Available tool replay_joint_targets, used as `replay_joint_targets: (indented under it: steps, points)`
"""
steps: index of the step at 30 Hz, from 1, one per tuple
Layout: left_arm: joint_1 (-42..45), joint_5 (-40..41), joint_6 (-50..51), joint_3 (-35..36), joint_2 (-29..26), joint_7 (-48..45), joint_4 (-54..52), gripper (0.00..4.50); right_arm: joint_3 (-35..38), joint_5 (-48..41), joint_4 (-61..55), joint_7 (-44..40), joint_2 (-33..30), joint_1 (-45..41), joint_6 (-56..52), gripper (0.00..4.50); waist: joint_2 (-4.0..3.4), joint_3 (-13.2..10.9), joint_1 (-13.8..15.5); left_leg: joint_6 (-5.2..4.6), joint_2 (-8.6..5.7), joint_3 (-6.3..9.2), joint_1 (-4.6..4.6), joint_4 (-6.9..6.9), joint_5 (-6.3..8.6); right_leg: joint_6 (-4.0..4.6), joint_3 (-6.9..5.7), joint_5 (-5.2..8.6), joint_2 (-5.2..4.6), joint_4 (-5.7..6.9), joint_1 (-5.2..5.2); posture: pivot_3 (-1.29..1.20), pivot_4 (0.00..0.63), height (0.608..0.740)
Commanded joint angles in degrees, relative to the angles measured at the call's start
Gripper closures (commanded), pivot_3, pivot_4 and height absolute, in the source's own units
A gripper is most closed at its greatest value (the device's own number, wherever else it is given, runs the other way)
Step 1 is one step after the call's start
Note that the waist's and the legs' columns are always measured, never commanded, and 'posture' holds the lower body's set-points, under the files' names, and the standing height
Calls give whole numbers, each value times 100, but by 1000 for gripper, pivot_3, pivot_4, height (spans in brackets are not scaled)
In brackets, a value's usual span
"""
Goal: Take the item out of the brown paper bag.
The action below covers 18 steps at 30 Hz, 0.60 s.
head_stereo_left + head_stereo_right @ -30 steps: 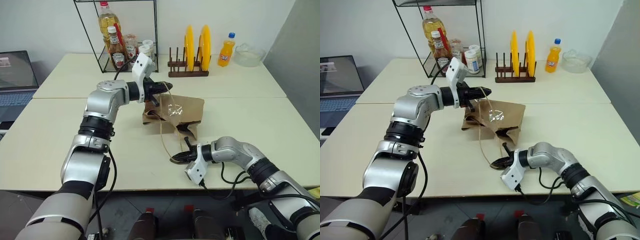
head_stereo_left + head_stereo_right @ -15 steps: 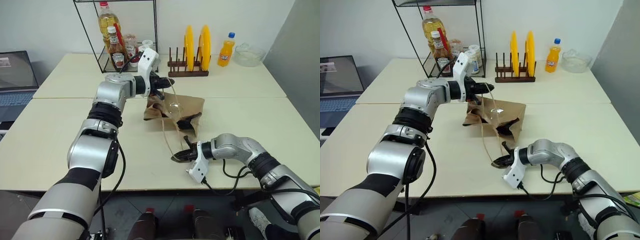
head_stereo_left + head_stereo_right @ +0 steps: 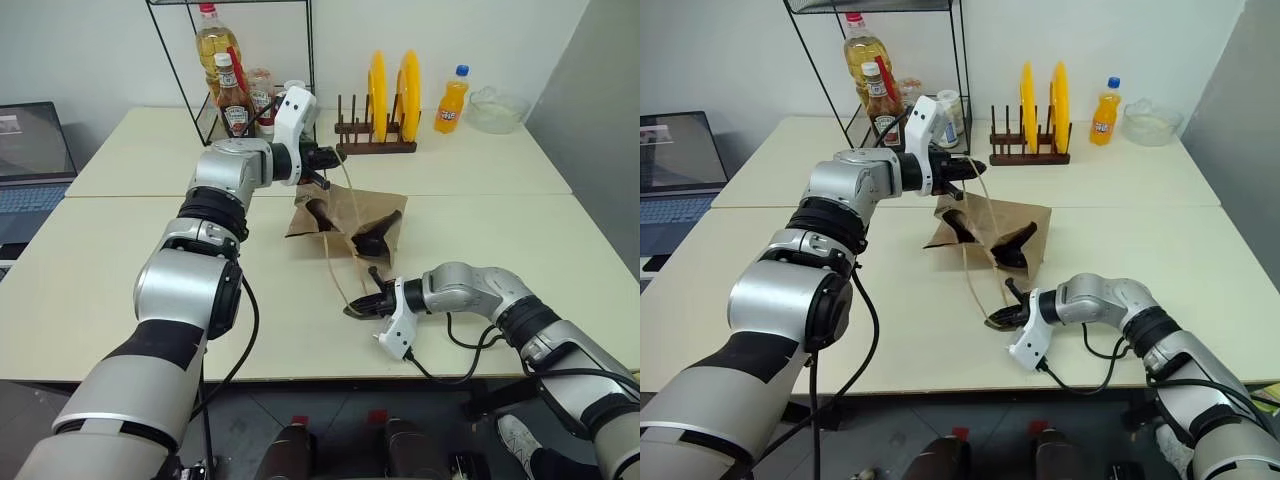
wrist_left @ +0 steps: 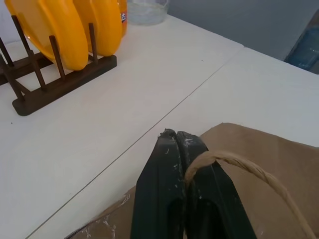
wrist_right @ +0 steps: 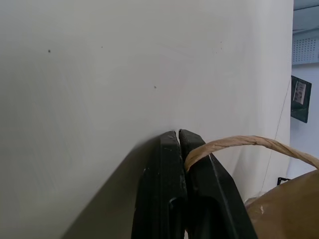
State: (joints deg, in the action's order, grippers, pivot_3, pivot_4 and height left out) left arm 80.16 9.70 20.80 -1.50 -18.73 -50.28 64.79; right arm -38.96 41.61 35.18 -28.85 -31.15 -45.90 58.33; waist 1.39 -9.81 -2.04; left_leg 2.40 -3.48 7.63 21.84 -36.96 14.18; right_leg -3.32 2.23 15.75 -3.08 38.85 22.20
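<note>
Fingers of the left gripper (image 3: 334, 158) and right gripper (image 3: 352, 311) each pinch a cord handle (image 3: 338, 262) of the brown paper bag (image 3: 380, 204).

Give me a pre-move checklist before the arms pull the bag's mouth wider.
1. Left gripper shut on a cord handle: ok.
2. Right gripper shut on the other cord handle: ok.
3. Brown paper bag resting on the table, mouth toward the robot: ok.
4. Item inside the bag identifiable: cannot tell; something dark shows at the mouth.
5. Cords free of tangles between the grippers: cannot tell.
6. Plate rack and orange bottle standing apart from the bag: ok.
</note>
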Motion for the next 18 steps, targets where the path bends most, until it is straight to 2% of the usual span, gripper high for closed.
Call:
replay_joint_targets:
  steps: [1, 9, 12, 18]
  points:
    - [432, -3, -226, 240, -73, 99, -134, 4500, -614, 767, 679, -276, -178, 319, -142, 4478, 3, 3, -1, 0, 0, 0, 0, 0, 0, 0, 0, 0, 0, 0, 0, 0, 150, 740]
    - [413, -62, -203, 306, -34, 16, -160, 4500, -540, 499, 762, -294, -149, 314, -140, 4478, 1, 23, 1, 0, -1, 0, -16, 3, 1, -7, 0, 4, 0, -5, -18, 0, 150, 740]
    - [255, -32, -49, 254, -22, -258, -408, 4500, -173, -1056, 79, -1283, -356, 662, -436, 3889, 1, 23, 9, 0, 0, 2, -14, 4, 1, -7, -1, 4, -1, -6, -19, 0, 150, 740]
    - [-61, 3, 257, 189, -45, -610, -1092, 4500, 501, -3069, -2181, -2236, -1178, 1678, -1585, 2097, 1, 20, 26, 0, 1, 9, 13, 1, 2, -9, 4, 6, -9, -27, -15, 0, 150, 740]
